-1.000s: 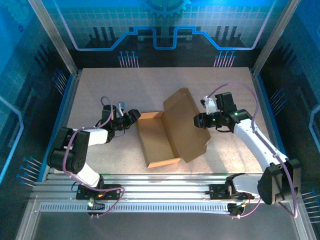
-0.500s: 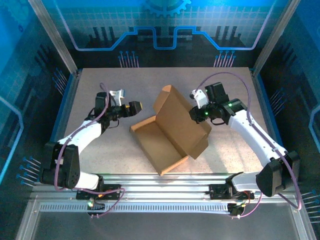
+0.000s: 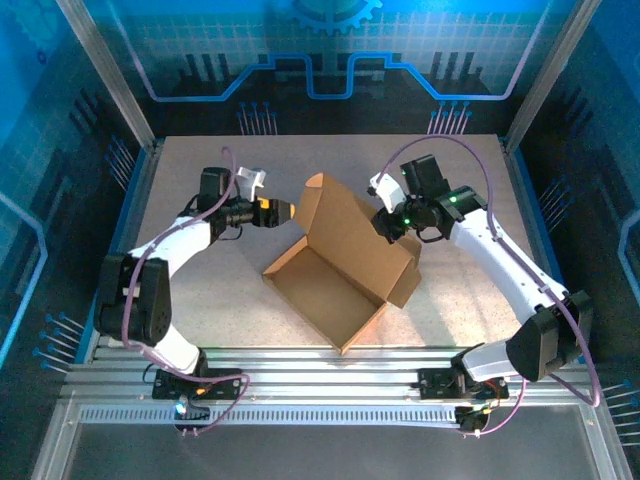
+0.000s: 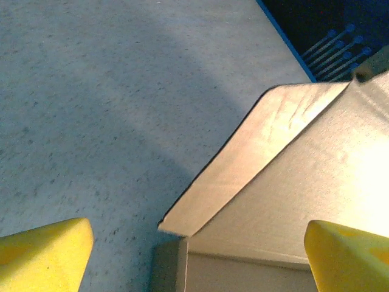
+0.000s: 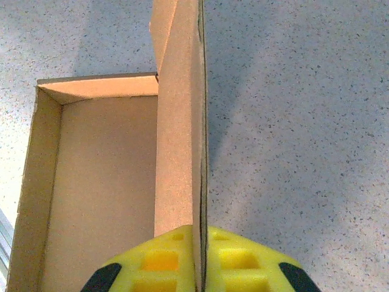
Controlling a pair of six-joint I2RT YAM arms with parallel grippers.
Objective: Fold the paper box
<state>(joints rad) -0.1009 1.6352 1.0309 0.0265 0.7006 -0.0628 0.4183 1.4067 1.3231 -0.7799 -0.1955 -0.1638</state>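
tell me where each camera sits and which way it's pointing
Top external: above and behind the arm bases, looking down at the table; shows both arms, with the left gripper and right gripper either side of the paper box.
Left wrist: on the left arm, facing the box's corner flap; open yellow fingers at the bottom corners.
Right wrist: on the right arm, looking down along the raised lid; pads shut on its edge.
All three share the box.
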